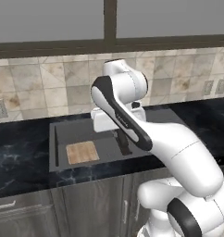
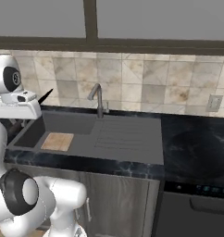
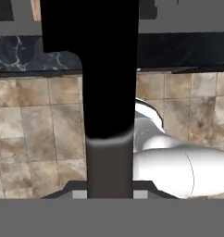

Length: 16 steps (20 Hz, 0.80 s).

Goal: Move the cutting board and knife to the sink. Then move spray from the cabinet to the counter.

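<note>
Left base view
Arm: the white arm bends over the sink (image 1: 60, 132).
Gripper (image 1: 123, 149): it hangs low over the sink bowl, mostly behind the arm. A dark thing sticks down from it, but this view does not show what that is.
Cutting board (image 1: 83, 152): it lies flat on the bottom of the sink bowl, to the left of the gripper and apart from it.
Counter (image 1: 21, 152): black with thin white lines, all around the sink.

Right base view
Hand: the white hand block is at the far left, above the left end of the sink (image 2: 132, 139).
Knife (image 2: 45, 96): a thin black pointed tip pokes out up and to the right from beside the hand, in front of the tiled wall.
Cutting board (image 2: 58, 141): flat in the sink bowl, below the hand.
Faucet (image 2: 98, 99): it stands at the back edge of the sink, to the right of the hand.

Hand view
Knife (image 3: 109, 92): the black blade runs up the middle and the grey handle sits at the bottom.
Gripper (image 3: 109, 192): the jaws are nearly closed and pinch the grey handle from both sides.
Behind the knife: brown floor tiles, and a strip of black counter (image 3: 21, 55) across the top.
</note>
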{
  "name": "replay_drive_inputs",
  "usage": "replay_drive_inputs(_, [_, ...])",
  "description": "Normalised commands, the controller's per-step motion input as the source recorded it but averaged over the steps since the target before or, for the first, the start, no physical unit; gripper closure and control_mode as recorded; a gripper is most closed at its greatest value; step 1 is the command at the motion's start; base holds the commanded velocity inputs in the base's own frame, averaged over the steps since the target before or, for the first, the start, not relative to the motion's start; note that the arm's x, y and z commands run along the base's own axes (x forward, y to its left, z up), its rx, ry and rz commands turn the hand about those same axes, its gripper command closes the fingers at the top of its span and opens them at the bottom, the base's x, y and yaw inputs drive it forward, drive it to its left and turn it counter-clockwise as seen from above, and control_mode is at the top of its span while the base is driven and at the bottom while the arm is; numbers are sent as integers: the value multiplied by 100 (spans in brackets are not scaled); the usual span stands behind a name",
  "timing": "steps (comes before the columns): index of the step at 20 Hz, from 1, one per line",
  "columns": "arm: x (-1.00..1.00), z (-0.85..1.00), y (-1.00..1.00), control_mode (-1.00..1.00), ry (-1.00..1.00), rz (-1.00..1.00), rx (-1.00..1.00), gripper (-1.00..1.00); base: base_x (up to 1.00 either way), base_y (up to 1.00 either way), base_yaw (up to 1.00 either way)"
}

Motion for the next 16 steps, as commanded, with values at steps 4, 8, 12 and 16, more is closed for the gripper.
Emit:
replay_drive_inputs(4, [0, 0, 0, 100, 0, 0, 0, 100, 58, 33, -25])
replay_drive_inputs(8, [0, 0, 0, 100, 0, 0, 0, 100, 53, 25, -15])
replay_drive_inputs(12, [0, 0, 0, 100, 0, 0, 0, 100, 33, 18, -5])
replay_drive_inputs(16, [0, 0, 0, 100, 0, 0, 0, 100, 39, 26, -2])
